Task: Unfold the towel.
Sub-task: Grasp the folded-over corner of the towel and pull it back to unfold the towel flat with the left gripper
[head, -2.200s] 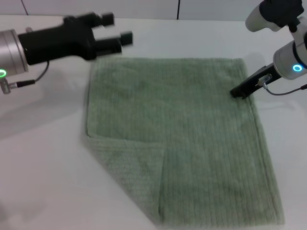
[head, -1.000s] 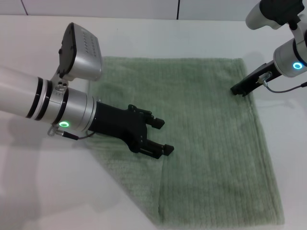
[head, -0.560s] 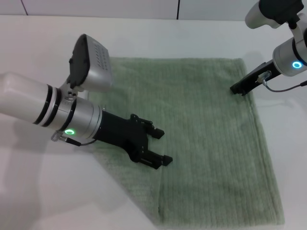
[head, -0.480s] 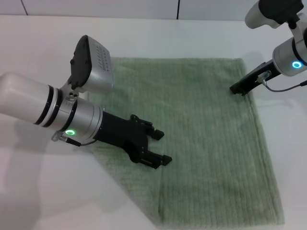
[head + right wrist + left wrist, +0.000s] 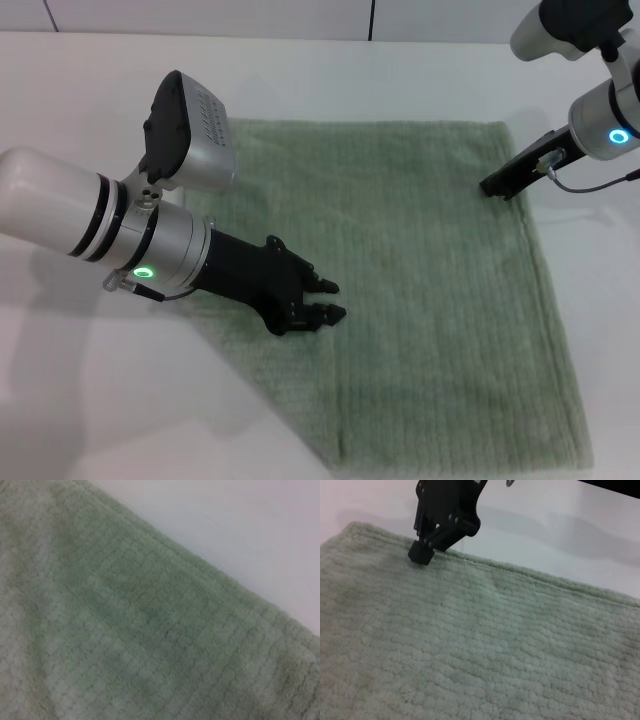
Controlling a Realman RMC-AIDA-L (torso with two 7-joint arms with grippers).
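Note:
The sage-green towel (image 5: 430, 270) lies flat on the white table, its near-left corner folded over onto itself. My left gripper (image 5: 328, 303) rests low on the towel at the tip of that folded flap, its fingers still partly open. My right gripper (image 5: 493, 189) presses on the towel's far-right edge with its fingers together. The left wrist view shows the ribbed towel (image 5: 470, 645) and, farther off, the right gripper (image 5: 421, 554) touching its hem. The right wrist view is filled with towel (image 5: 125, 630) and its hemmed edge.
The white table (image 5: 300, 70) surrounds the towel on all sides. My left arm's silver forearm (image 5: 120, 235) reaches across the towel's left edge. A cable (image 5: 590, 185) hangs by the right wrist.
The left arm swung down from the far-left corner onto the folded flap. In the last half second its open fingers began to close at the flap's tip. The right arm stayed put.

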